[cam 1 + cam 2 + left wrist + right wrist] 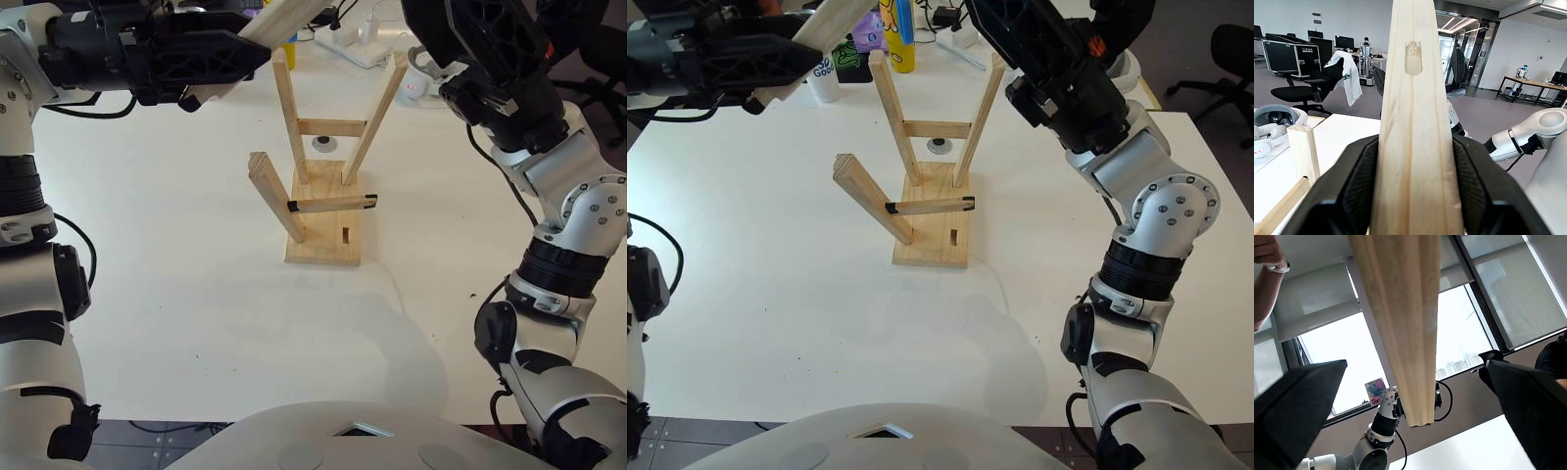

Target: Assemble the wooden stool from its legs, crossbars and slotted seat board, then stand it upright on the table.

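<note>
Likely step: seating fourth leg. Leg needed turning end-down, squaring over free slot (pixel 347 234), pressing straight, sparing leaning leg (pixel 274 196).
Left gripper (pixel 235 54) clamped on loose leg (pixel 1415 122).
Right gripper (pixel 1415 382) gaped wide, wooden piece (pixel 1400 308) between fingers, untouched.
Seat board (pixel 323 250) lay flat below left gripper, toward right gripper's side.

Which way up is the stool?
Upside down: its seat board lies flat on the table, and the legs stick upward.
</note>
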